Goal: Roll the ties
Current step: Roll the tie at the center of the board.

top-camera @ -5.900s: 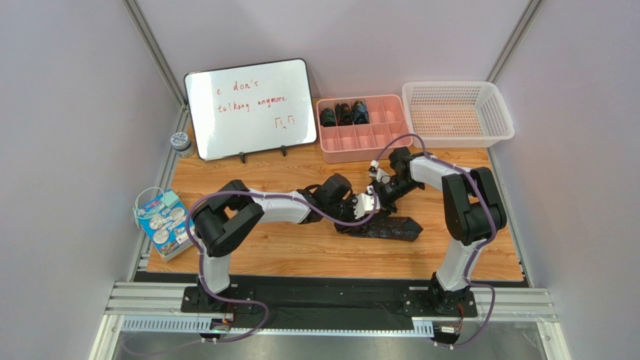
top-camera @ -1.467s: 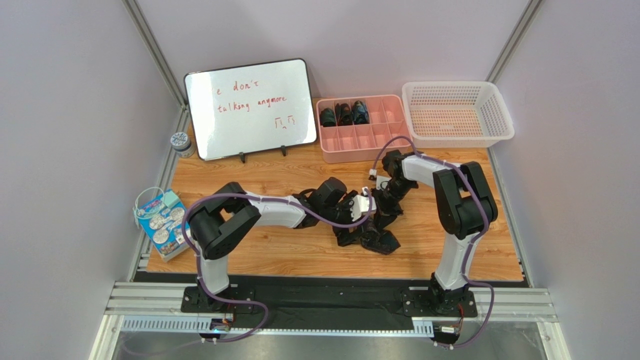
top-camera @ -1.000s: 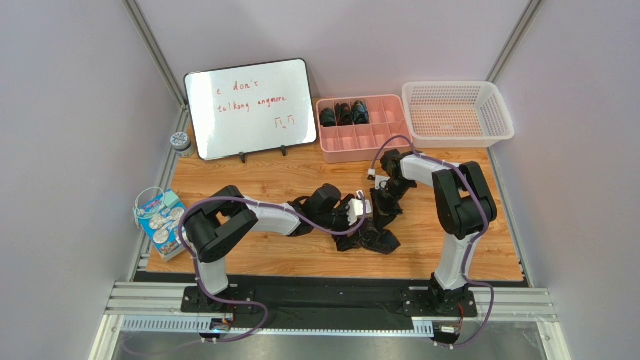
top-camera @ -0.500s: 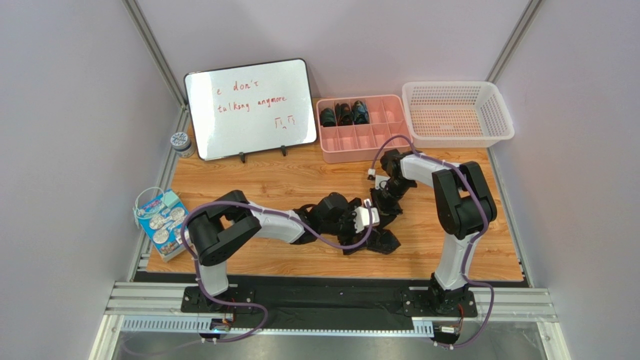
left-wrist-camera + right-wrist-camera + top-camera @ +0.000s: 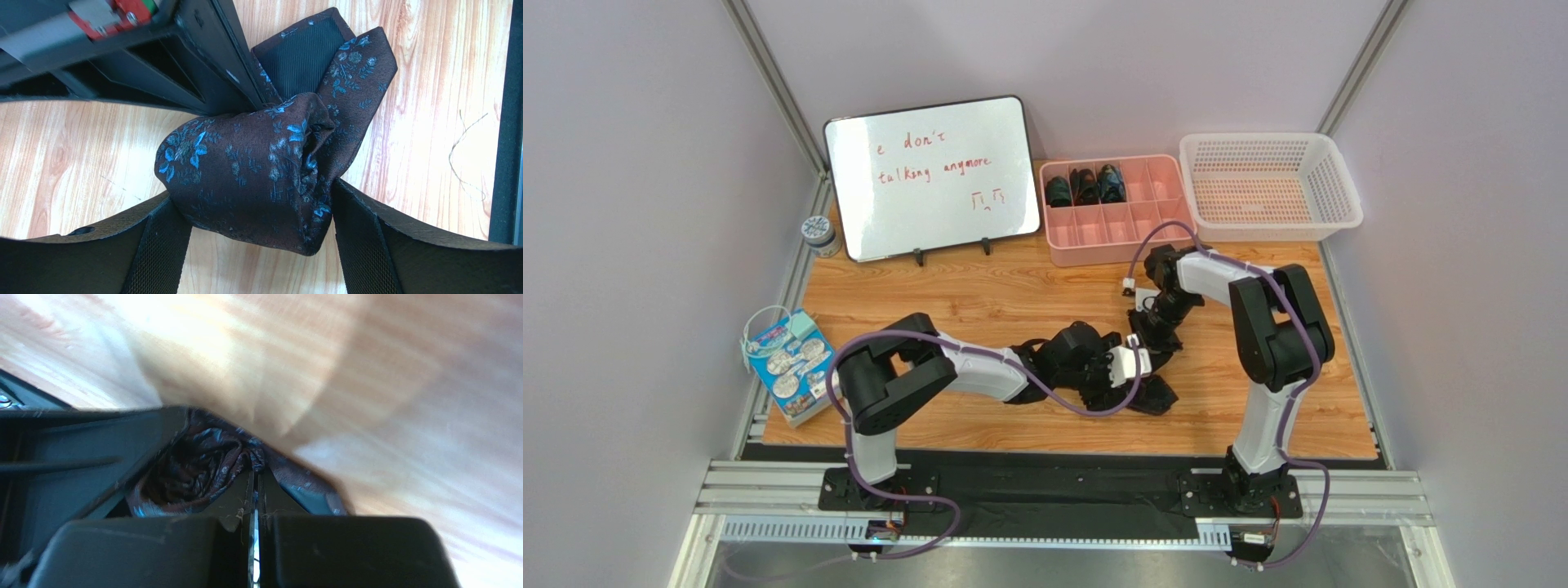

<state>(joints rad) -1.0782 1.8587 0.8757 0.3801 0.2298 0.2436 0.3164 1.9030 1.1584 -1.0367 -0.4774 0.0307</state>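
One of the ties (image 5: 258, 177), dark brown with blue flowers, is bunched into a loose roll on the wooden table, and its wide pointed end (image 5: 344, 67) lies flat to its right. My left gripper (image 5: 253, 195) straddles the roll, with a finger pressed against each side. My right gripper (image 5: 255, 471) is shut, pinching the tie's fabric (image 5: 196, 471) at its tips. Its black fingers (image 5: 209, 67) reach into the roll from the upper left of the left wrist view. From above, the tie (image 5: 1156, 395) lies centre-right on the table, with the left gripper (image 5: 1133, 368) and the right gripper (image 5: 1140, 337) meeting over it.
A pink divided tray (image 5: 1136, 227) at the back holds three rolled ties (image 5: 1084, 186). A white basket (image 5: 1269, 184) stands to its right and a whiteboard (image 5: 934, 175) to its left. A blue packet (image 5: 787, 365) and a small tin (image 5: 817, 230) sit at the table's left edge.
The tie's long flat tail has been gathered into a compact roll. My left gripper has swung right and nearer, and its fingers have spread wider around the roll. The right gripper has stayed shut.
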